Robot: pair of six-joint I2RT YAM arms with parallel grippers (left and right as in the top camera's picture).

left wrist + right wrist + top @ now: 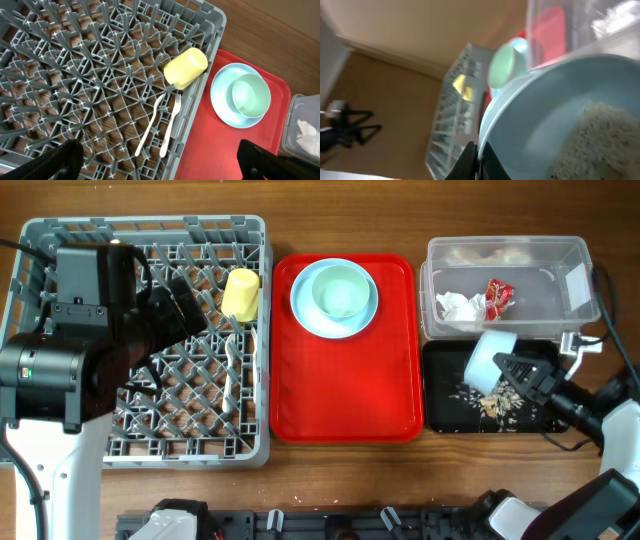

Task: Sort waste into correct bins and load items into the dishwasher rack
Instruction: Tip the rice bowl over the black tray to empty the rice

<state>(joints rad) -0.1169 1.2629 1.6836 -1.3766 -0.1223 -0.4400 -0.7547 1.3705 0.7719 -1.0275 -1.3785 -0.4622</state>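
My right gripper (508, 368) is shut on the rim of the small pale blue bowl (489, 360), tipped on its side over the black tray (440, 415). Rice-like scraps (495, 400) lie in the tray and some still sit in the bowl (600, 145). The napkin (460, 306) and red wrapper (498, 296) lie in the clear tub (575, 255). The yellow cup (241, 294), fork (171, 125) and spoon (150, 126) lie in the grey rack (255, 450). The green bowl (341, 290) sits on the blue plate (305, 310). My left gripper (160, 160) is open above the rack.
The red serving tray (345, 390) lies between the rack and the bins and carries the plate at its far end. The clear tub stands behind the black tray at the right. A cable (625, 360) runs along the table's right edge.
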